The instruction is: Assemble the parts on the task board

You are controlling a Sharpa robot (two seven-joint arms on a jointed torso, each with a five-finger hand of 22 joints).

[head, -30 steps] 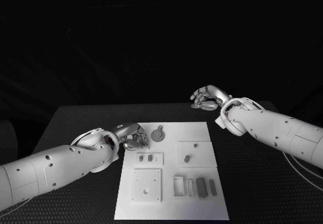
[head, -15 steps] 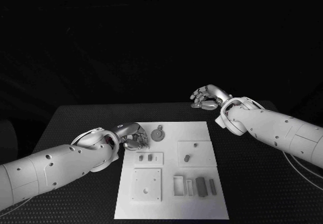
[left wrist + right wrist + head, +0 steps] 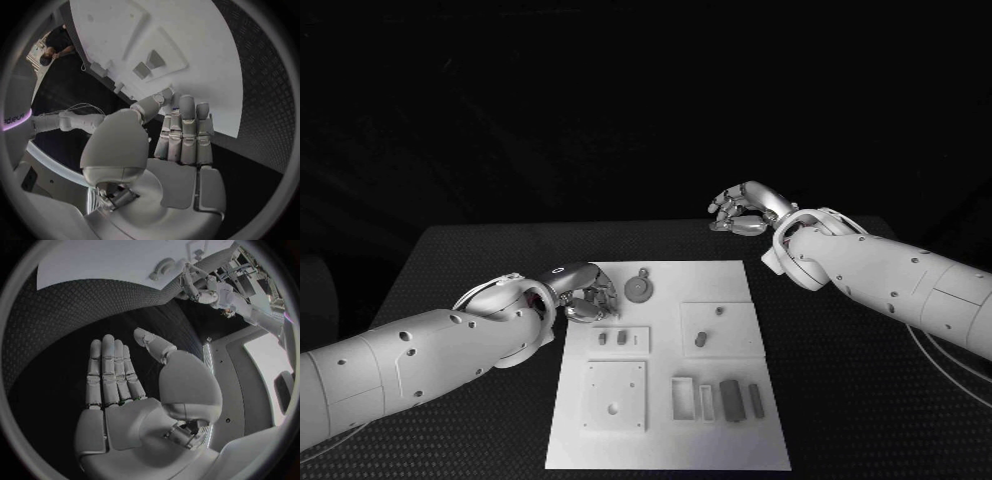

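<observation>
Lying mid-surface, the white task board (image 3: 668, 420) carries its grey parts (image 3: 730, 400) in recesses and a round disc part (image 3: 638, 290) near its far edge, while the left hand (image 3: 589, 296) hovers mostly closed, fingers curled, at the board's far-left corner and the right hand (image 3: 744, 211) floats loosely spread, empty, beyond the black surface (image 3: 473, 260).

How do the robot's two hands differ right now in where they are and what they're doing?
The left hand sits at the white board's far left corner, next to the round part; the right hand hangs beyond the board's far edge, over the black table. In the wrist views, the left hand's fingers reach to the board's edge; the right hand's fingers lie above bare table. The right hand is empty and part open; the left is mostly closed, its fingers curled.
</observation>
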